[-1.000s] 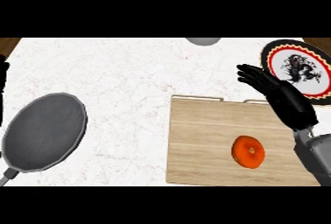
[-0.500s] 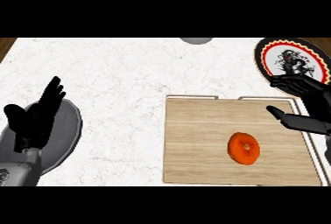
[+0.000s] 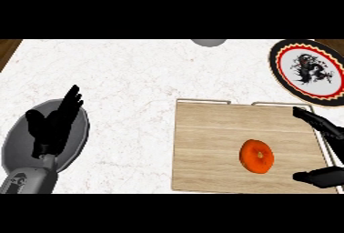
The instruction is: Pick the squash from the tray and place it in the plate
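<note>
Squash lies right of centre on the wooden tray, untouched. Right hand at 3 o'clock of the squash, fingers and thumb spread wide apart, holding nothing. Plate at 1 o'clock. Left hand, at 9 o'clock, fingers straight and together, above a grey pan.
</note>
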`<state>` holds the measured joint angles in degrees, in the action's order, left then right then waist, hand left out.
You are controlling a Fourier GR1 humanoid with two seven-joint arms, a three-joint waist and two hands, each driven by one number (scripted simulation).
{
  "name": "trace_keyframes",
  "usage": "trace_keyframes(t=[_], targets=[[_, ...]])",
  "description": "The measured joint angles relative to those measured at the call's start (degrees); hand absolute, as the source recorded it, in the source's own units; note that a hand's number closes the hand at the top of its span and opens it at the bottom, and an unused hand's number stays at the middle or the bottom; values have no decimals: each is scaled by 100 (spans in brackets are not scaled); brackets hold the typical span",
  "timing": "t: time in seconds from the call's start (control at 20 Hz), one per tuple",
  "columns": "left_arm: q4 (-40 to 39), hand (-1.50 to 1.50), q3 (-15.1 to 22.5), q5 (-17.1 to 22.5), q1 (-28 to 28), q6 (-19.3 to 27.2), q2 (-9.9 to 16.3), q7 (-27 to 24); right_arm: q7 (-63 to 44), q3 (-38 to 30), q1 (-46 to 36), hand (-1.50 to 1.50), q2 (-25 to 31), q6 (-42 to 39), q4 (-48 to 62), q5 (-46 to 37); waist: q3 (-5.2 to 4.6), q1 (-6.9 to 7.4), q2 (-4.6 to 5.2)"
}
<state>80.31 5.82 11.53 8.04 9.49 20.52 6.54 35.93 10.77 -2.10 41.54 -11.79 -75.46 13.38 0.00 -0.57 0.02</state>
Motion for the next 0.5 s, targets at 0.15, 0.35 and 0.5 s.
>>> trace_keyframes(t=[0.15, 0.35, 0.5], targets=[[-41, 0, -38, -24, 26, -76, -43, 8, -188, -50, 42, -150, 192, -21, -194, -285, 0, 15, -3], [102, 0, -107, -67, 33, -117, -69, 169, -659, -126, 208, -150, 357, -72, -811, -527, -2, 22, -10], [296, 0, -97, -122, -73, -90, -129, 238, -1095, -44, 269, -150, 429, -151, -1144, -758, -4, 42, -13]])
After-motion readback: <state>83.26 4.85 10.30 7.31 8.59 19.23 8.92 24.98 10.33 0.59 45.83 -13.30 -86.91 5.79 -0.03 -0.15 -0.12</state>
